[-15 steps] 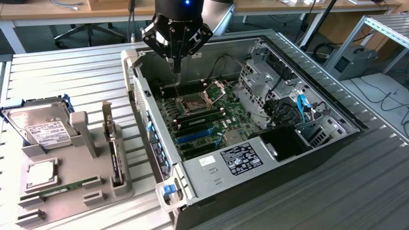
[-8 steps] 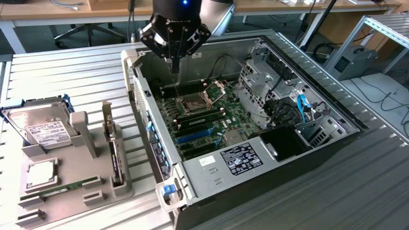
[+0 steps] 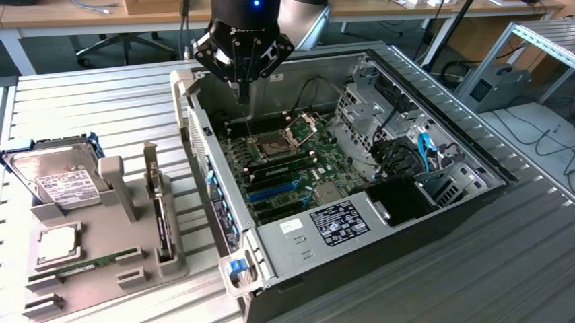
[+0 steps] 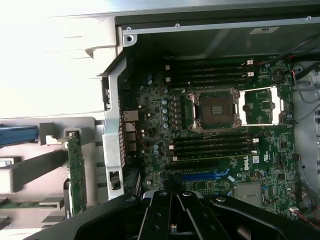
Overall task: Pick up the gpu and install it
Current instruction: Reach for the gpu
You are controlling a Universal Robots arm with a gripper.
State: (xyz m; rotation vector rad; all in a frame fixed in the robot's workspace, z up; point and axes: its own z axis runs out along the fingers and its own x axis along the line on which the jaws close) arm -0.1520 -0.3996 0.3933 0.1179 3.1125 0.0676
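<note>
Gripper [image 3: 242, 94] hangs above the open computer case [image 3: 404, 249], over the back edge of the motherboard [image 3: 306, 168]. The fingers are pressed together to a narrow point with nothing between them. In the wrist view the gripper [image 4: 172, 210] covers the near strip of the board, so the slots under it are hidden apart from a short blue stretch.

The gpu [image 3: 158, 202] is not in the case. It lies well off to the side of the gripper, beyond the case's slotted end wall, toward the exterior view's left and lower down. It stands upright on edge in the grey holder [image 3: 99, 282]. It shows almost edge-on, so its faces are hard to read, and its bottom edge is sunk in the holder's slot. In the wrist view the gpu [image 4: 76, 170] appears as a thin strip.

Farther from the gripper on the same holder are the hard drive [image 3: 58, 182] and the memory stick [image 3: 90, 262]. Glare washes out the table above the holder in the wrist view.

The CPU socket [image 3: 269, 145] sits just below and ahead of the fingertips, with its frame open.
</note>
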